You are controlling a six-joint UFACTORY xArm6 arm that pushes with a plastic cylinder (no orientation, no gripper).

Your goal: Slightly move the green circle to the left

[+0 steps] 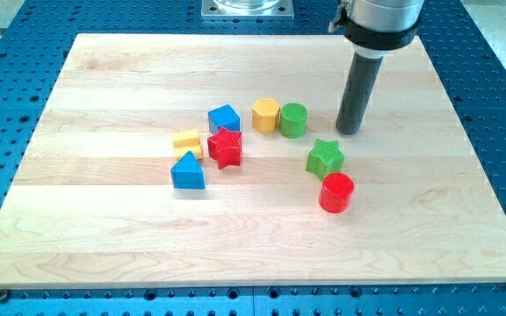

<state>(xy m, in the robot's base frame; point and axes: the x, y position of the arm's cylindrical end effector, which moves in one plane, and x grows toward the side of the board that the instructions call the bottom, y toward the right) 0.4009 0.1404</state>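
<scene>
The green circle (293, 119) stands on the wooden board, touching the yellow hexagon (265, 114) on its left. My tip (350, 131) rests on the board to the right of the green circle, with a clear gap between them. A green star (325, 158) lies below and right of the green circle, just below my tip. A red circle (336, 192) sits right under the green star.
A blue cube (224, 118) is left of the yellow hexagon. A red star (225, 147), a yellow block (187, 141) and a blue triangle (188, 171) cluster further to the left. The wooden board (104, 228) lies on a blue perforated table.
</scene>
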